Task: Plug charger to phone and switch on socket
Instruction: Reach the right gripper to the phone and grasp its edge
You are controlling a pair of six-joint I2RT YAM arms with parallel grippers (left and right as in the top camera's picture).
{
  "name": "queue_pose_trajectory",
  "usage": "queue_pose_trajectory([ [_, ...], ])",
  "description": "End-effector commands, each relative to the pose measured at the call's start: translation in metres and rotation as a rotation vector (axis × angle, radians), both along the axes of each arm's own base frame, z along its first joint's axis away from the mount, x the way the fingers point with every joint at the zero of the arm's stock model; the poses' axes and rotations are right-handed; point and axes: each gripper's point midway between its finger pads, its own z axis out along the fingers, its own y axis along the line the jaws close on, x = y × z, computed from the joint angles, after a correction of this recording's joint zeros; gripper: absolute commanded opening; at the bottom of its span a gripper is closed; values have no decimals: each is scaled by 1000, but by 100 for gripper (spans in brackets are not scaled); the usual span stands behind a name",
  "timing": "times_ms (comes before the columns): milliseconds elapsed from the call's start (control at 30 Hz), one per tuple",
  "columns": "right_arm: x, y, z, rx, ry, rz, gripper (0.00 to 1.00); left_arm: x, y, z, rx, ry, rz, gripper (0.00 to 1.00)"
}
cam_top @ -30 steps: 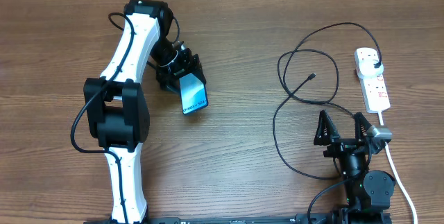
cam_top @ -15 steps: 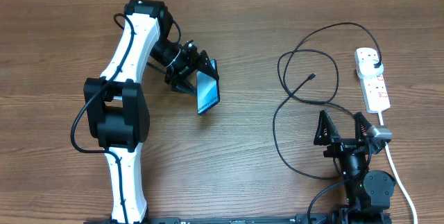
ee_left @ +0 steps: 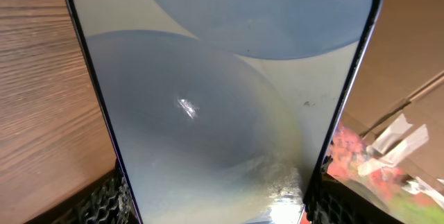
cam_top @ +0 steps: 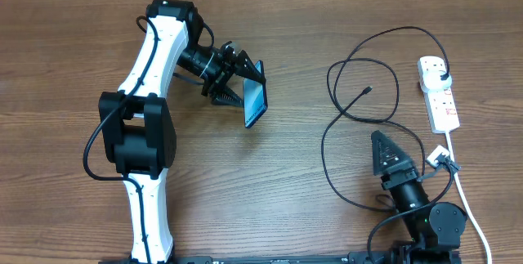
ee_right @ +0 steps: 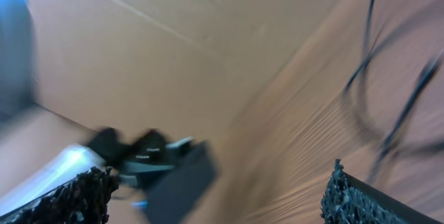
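Left gripper: clenched on the phone, fingers gripping its long edges
Phone position: held off the table, tipped up on edge, left of centre, well apart from the charger
Phone, left wrist view: lit pale-blue screen fills the frame, camera hole at top, "100%" in the corner; mesh fingers press both long edges
Right gripper: released, holding nothing, low on the right side near the lowest cable loop
Right wrist view: blurred; finger pads stand wide apart with bare space between
Charger: black cable lying in loose loops on the right half of the table; connector tip free on the wood
Plug: seated in the far outlet of the socket
Socket position: right edge of the table, white cord trailing toward the near side
Switch state: too small to tell
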Motion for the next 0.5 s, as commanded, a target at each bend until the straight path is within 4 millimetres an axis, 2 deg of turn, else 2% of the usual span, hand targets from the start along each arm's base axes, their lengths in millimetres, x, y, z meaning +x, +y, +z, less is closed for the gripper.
queue_pose_trajectory([
  [0, -3, 5, 8, 173, 20, 42, 100, 5, -10, 18, -81, -14, 22, 59],
  [33, -3, 5, 13, 87, -35, 38, 100, 5, -10, 18, -81, -14, 22, 59],
  [67, -6, 9, 22, -91, -141, 54, 100, 5, -10, 18, -81, -14, 22, 59],
  [133, -13, 20, 31, -182, -197, 112, 99, 5, -10, 18, -81, -14, 22, 59],
  [267, -16, 26, 39, -180, -151, 158, 99, 5, -10, 18, -81, -14, 22, 59],
  [467, -8, 29, 49, -271, -30, 192, 99, 5, -10, 18, -81, -10, 25, 59],
])
